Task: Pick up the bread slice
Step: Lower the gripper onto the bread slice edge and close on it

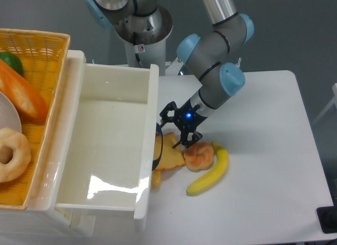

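The bread slice (169,154) lies flat on the white table, yellow-orange with a darker crust, right against the wall of the white bin. My gripper (175,134) hangs just above the slice's far edge with its black fingers spread apart. It is open and holds nothing. One finger (182,143) reaches down near the gap between the slice and the round orange-pink bun (199,156), which touches the slice's right side.
A yellow banana (209,174) lies right of the bun. A large white bin (146,150) stands left of the slice, with a dark blue-rimmed item (156,150) squeezed against it. A wicker basket (45,45) at far left holds a long orange loaf (21,95), a doughnut (11,153) and a green item.
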`<state>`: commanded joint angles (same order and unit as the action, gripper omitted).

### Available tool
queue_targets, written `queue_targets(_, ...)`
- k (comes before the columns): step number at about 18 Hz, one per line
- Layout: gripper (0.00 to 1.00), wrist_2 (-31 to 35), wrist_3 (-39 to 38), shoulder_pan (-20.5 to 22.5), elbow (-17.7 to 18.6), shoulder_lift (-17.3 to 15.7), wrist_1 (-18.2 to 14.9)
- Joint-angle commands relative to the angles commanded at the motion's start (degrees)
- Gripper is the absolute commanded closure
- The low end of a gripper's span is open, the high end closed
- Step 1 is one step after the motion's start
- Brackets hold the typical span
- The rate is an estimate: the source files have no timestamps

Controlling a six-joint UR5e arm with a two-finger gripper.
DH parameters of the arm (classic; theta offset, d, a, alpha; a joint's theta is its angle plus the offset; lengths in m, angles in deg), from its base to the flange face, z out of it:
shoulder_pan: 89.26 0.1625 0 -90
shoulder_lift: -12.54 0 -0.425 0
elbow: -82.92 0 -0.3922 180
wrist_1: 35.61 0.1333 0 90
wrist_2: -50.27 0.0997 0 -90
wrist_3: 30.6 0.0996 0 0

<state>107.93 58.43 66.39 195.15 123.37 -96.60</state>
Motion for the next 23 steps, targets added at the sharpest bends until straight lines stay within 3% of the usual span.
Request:
queue_targets(6,0.73,0.26,-0.17,0.00,-0.26,0.00,-0.09)
queue_targets(9,0.75,0.35,-0.88,0.00,-0.70,0.00,-0.09)
queue_targets(11,0.60,0.35,-0.88,0.00,-1.14,0.26,-0.18)
queue_targets(15,0.61,0.35,-1.14,0.00,-1.32,0.44,-0.18)
queue_targets(23,0.11,0.35,-1.14,0.00,-2.54,1.49,-0.09)
